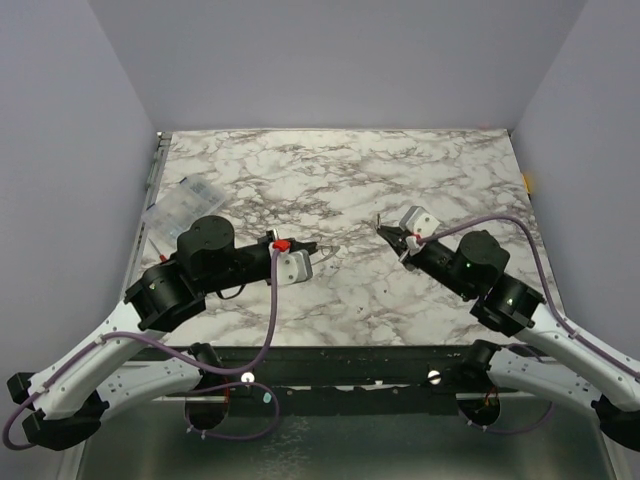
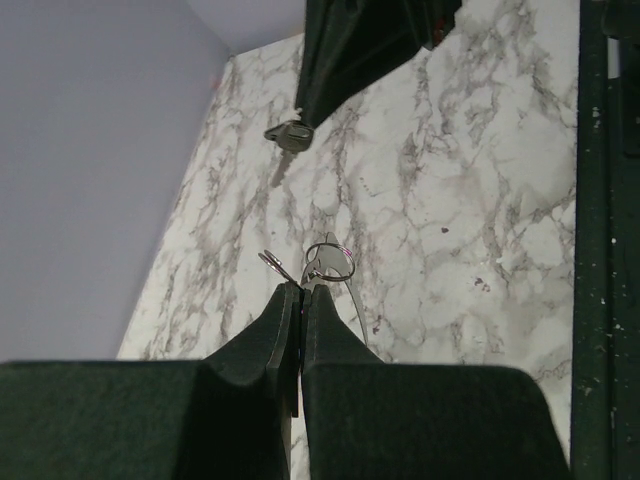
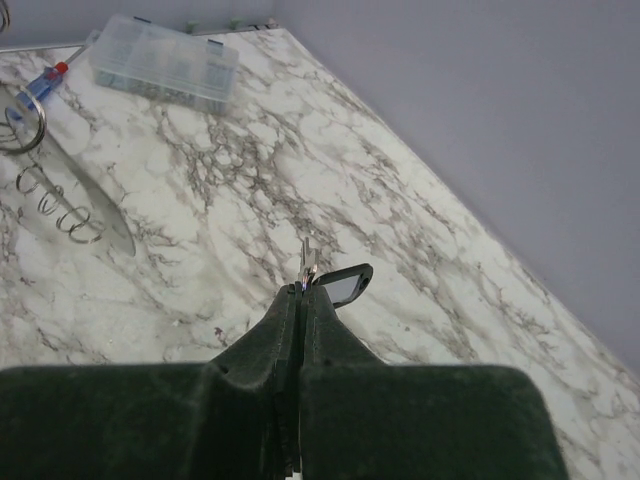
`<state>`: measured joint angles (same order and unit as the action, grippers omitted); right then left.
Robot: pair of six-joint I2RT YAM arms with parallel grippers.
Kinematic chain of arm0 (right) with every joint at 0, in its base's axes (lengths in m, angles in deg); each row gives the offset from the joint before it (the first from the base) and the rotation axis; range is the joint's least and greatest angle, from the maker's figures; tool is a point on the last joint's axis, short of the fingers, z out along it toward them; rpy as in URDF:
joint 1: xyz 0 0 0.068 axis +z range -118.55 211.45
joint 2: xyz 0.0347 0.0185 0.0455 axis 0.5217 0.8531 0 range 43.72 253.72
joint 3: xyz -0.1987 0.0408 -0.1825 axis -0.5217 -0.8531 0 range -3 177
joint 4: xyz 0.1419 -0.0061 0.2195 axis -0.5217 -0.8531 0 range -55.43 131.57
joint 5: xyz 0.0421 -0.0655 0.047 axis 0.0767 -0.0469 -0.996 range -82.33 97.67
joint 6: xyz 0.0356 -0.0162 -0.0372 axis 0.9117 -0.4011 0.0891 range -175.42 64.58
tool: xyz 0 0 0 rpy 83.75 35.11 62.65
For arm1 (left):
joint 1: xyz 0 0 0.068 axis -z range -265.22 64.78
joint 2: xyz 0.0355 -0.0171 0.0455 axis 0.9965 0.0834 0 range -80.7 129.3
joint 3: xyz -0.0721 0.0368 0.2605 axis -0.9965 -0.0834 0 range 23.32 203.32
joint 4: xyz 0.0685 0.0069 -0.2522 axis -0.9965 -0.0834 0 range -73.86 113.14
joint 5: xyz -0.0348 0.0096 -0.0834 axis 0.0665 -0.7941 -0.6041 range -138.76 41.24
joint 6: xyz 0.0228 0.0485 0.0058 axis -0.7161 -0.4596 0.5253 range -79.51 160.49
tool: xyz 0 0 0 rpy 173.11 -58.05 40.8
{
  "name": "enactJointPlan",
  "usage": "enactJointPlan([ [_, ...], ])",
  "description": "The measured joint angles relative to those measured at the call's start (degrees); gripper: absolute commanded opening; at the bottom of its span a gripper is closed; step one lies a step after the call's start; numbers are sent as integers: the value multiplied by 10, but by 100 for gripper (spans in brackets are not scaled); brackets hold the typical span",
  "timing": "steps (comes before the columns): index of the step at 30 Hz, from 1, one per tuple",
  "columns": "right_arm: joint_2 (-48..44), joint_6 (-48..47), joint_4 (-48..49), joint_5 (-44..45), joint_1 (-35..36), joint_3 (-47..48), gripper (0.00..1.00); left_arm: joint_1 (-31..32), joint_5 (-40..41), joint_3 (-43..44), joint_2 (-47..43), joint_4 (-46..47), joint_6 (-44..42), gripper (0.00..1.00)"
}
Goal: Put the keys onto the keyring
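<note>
left gripper (image 2: 301,290): jaws pressed together with no gap showing, pinching the keyring at the fingertips
keyring (image 2: 331,262): thin silvery hoop sticking out just past the left fingertips, off the marble, tilted; also seen at the far left edge of the right wrist view (image 3: 22,128)
small ring (image 2: 272,262): 1 smaller loop just left of the same fingertips; can't tell if it is joined to the keyring
right gripper (image 3: 303,292): jaws fully closed, clamped on the key
key (image 3: 343,284): dark oblong head with a paler centre pokes out to the right of the fingertips, metal blade sticks out past the tips; held in the air, not on the table
key from left wrist view (image 2: 289,135): hangs below the right gripper's tip, blade pointing toward the marble
key vs keyring: apart, not threaded, open marble between them
arms: 2 grippers face each other over the middle of the table (image 1: 400,170), tips near but not touching
plastic box (image 1: 185,203): clear, rectangular, at the far left of the table beside the left arm, well apart from both grippers
</note>
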<state>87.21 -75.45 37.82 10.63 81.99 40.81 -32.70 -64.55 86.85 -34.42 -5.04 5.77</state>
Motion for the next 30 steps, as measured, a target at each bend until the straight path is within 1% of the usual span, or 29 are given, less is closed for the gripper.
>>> enactJointPlan([
  [6,19,-39,-42,3,0,71,0,0,-40,9,14,-26,28,0],
  [13,54,-61,-114,-60,0,152,0,0,-59,10,46,-39,77,0],
  [19,75,-71,-173,-124,0,162,0,0,-59,10,66,-32,119,0],
  [30,135,-74,-253,-181,0,190,0,0,-59,7,86,-19,163,0],
])
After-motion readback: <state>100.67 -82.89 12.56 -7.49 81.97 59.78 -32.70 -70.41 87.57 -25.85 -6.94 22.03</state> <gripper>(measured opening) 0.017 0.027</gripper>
